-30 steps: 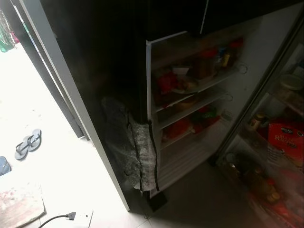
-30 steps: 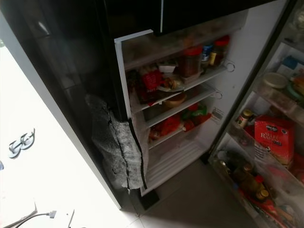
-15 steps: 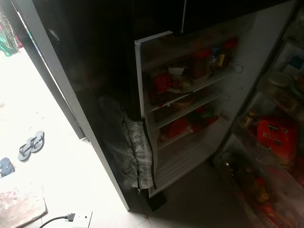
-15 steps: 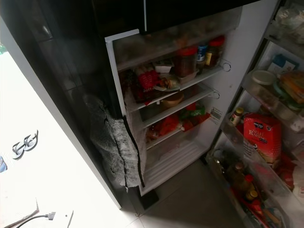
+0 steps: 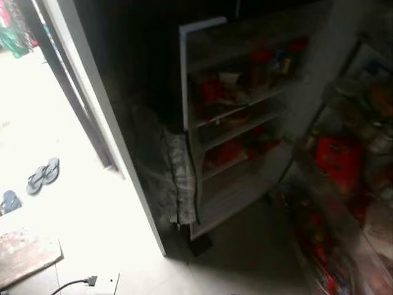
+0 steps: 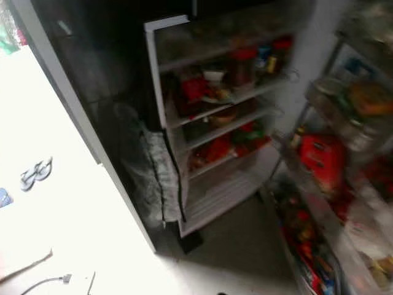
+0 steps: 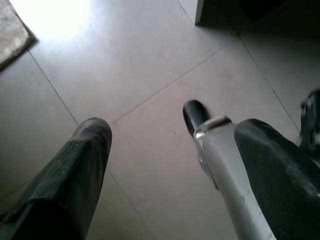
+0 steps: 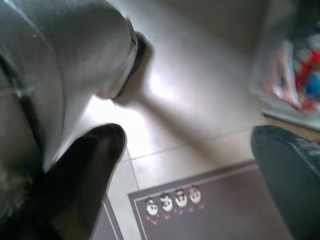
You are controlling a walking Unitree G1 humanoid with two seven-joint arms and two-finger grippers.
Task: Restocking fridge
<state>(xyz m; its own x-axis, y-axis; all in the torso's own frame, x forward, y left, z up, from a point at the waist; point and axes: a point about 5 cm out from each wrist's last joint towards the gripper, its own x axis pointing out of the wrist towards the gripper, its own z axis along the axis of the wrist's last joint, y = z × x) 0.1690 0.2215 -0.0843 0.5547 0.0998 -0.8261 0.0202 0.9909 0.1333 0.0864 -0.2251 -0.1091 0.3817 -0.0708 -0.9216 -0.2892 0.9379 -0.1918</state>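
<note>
The fridge stands open in front of me, blurred. Its white shelves (image 5: 236, 107) hold red-lidded jars (image 6: 241, 64), red packets and a bowl, and the lowest shelf (image 5: 236, 196) looks bare. To the right, more shelves carry a red package (image 5: 338, 161), with bottles low down (image 6: 307, 246). My left gripper (image 7: 175, 135) hangs open over the tiled floor, nothing between its fingers. My right gripper (image 8: 187, 140) hangs open above a dark mat (image 8: 200, 205).
A grey cloth (image 5: 181, 178) hangs at the fridge's black side. A white door frame (image 5: 92, 104) borders a bright floor with flip-flops (image 5: 43, 176), a mat (image 5: 24, 261) and a plug on a cable (image 5: 92, 281). Grey floor tiles (image 5: 245, 258) lie before the fridge.
The whole view has shifted and blurred, so the camera has moved, and the right-hand shelves sit closer in. Nothing in the fridge has visibly moved.
</note>
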